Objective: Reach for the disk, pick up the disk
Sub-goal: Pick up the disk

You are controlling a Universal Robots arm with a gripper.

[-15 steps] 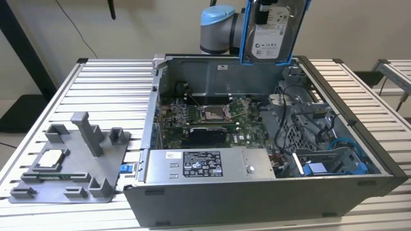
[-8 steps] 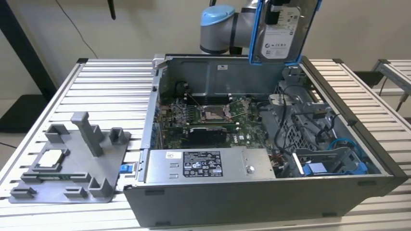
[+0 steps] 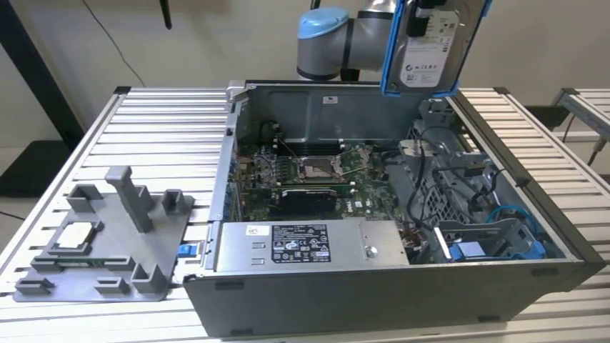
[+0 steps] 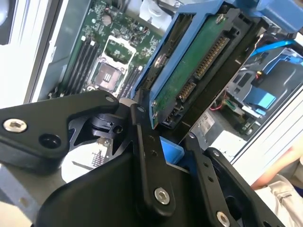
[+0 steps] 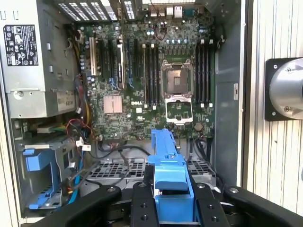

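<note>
The disk (image 3: 433, 46) hangs upright high above the back right corner of the open computer case (image 3: 381, 293), its white label facing the camera and blue rails along its edges. In the second wrist view, my gripper (image 4: 163, 128) is shut on the disk (image 4: 189, 80), whose green circuit board and connectors show. Black fingers (image 4: 147, 156) press on either side of it. In the first wrist view, the disk's blue rail (image 5: 169, 175) sits between the fingers (image 5: 141, 203) of my gripper (image 5: 170, 187), far above the motherboard (image 5: 156, 80).
Inside the case lie a silver box with a black label (image 3: 305, 244) at the front and blue drive bays (image 3: 496, 246) at the exterior view's right. A grey fixture (image 3: 105, 243) holding a small silver chip (image 3: 74, 234) stands on the slatted table (image 3: 162, 121). A person's sleeve (image 4: 284, 187) is nearby.
</note>
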